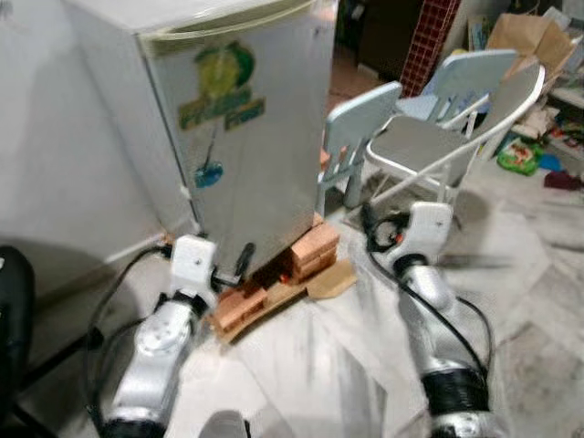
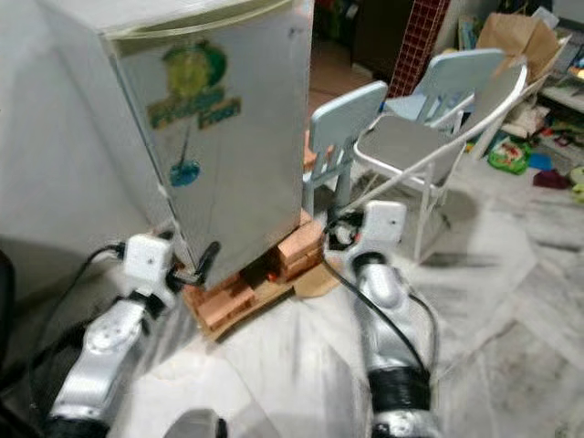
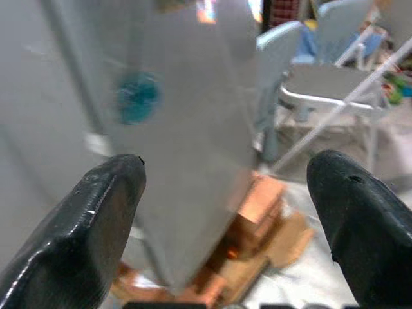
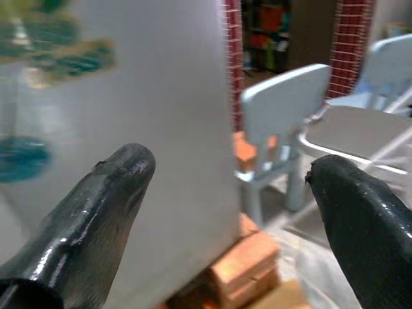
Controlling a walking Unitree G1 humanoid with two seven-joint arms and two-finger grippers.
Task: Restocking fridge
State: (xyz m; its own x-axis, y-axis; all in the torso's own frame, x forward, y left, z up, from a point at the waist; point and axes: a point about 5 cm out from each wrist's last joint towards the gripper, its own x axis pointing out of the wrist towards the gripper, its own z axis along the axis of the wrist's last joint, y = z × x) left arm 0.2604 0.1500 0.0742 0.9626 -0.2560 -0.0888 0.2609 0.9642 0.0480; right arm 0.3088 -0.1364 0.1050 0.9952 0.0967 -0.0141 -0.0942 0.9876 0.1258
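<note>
A small silver fridge (image 1: 228,128), its door closed and stuck with a green fruit sticker (image 1: 222,84) and a round blue one (image 1: 208,172), stands on a stack of bricks (image 1: 315,251) and scrap wood on the pale marbled floor (image 1: 520,274), as a humanoid robot faces it to restock it. To the fridge's right a grey folding chair (image 1: 438,141) stands among two pale blue plastic child's chairs (image 1: 360,137), with cardboard boxes (image 1: 534,36) and clutter beyond. Nothing to go into the fridge can be made out in either claw or on the floor near the fridge.

The left claw (image 3: 232,212) hangs released, fingers spread wide, just in front of the fridge's lower front corner, where door and side wall meet. The right claw (image 4: 232,212), likewise released and empty, points at the fridge's right side and the bricks beneath it. The fridge lies straight ahead of both claws, its door edge running upright; the left arm looks the nearer to the door, so opening it would likely fall to that arm. No handle is clear in the blur.
</note>
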